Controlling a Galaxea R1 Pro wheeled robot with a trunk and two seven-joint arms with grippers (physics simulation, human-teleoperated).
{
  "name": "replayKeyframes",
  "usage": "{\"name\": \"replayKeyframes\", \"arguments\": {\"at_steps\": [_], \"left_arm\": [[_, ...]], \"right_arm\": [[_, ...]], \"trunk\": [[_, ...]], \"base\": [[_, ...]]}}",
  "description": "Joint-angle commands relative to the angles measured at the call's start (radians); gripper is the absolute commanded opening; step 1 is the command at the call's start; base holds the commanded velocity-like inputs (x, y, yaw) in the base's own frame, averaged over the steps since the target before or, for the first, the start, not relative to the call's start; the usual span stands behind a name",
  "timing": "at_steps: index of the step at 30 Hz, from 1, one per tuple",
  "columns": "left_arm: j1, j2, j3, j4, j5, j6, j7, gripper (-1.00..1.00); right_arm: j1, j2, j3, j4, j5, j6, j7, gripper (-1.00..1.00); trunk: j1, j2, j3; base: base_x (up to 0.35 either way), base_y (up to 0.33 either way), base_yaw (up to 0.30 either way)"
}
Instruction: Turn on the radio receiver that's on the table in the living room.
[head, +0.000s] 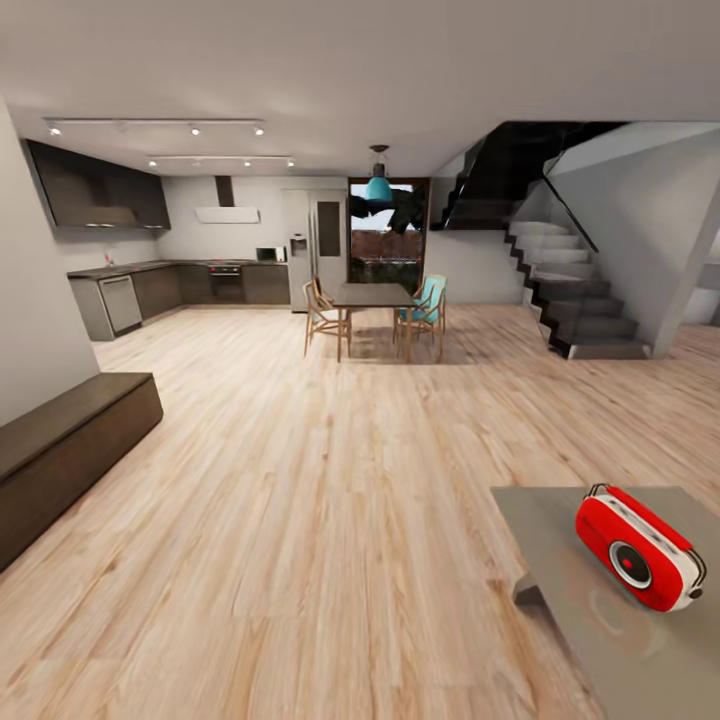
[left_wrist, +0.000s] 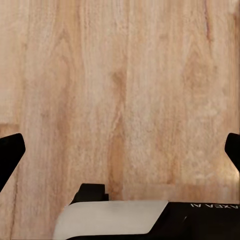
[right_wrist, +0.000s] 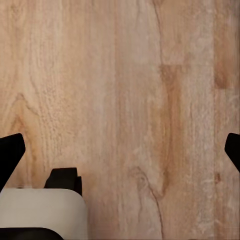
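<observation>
A glossy red radio receiver (head: 640, 560) with rounded corners (white trim, round dial) sits on a matte grey table (head: 560, 520) at the head view's lower right. Both wrist views show the left pincer (left_wrist: 120, 150) and right pincer (right_wrist: 120, 150) spread wide over the wood-grain floor (head: 300, 520).

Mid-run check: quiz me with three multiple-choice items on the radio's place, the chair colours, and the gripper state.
1. Where is the radio receiver?
A. on the grey table, at the head view's lower right
B. on the dark bench
C. on the floor

2. What colour is the chair right of the dining table?
A. red
B. teal
C. black

3. How do the left gripper and right gripper stand?
A. both shut on the radio
B. one holds a cup
C. both open over the wooden floor

Answers: 1 A, it rests on the grey top. 2 B, teal seat and back. 3 C, fingertips wide apart, nothing between.
</observation>
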Motion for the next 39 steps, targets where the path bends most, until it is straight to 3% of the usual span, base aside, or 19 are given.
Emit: {"name": "replayKeyframes", "arguments": {"at_steps": [1, 25, 34, 37, 39], "left_arm": [[0.0, 0.0, 0.0, 0.0, 0.0, 0.0, 0.0, 1.0], [0.0, 0.001, 0.0, 0.0, 0.001, 0.0, 0.002, 1.0], [0.0, 0.003, 0.0, 0.0, 0.003, 0.0, 0.001, 1.0], [0.0, 0.003, 0.0, 0.0, 0.003, 0.0, 0.002, 1.0], [0.0, 0.004, 0.0, 0.0, 0.002, 0.0, 0.002, 1.0]], "right_arm": [[0.0, 0.0, 0.0, 0.0, 0.0, 0.0, 0.0, 1.0], [0.0, 0.0, 0.0, 0.007, 0.0, -0.001, 0.0, 1.0], [0.0, 0.0, 0.001, 0.009, 0.005, -0.002, 0.0, 1.0], [-0.001, 0.0, -0.002, -0.004, 0.009, 0.0, 0.001, 1.0], [-0.001, 0.0, -0.002, -0.073, 0.015, 0.005, 0.004, 1.0]], "trunk": [[0.0, 0.0, 0.0], [0.0, 0.0, 0.0], [0.0, 0.0, 0.0], [0.0, 0.0, 0.0], [0.0, 0.0, 0.0]], "base": [[0.291, -0.203, 0.0], [0.252, -0.233, 0.0], [0.075, -0.069, 0.0], [0.002, -0.002, 0.0], [0.0, 0.0, 0.0]]}}
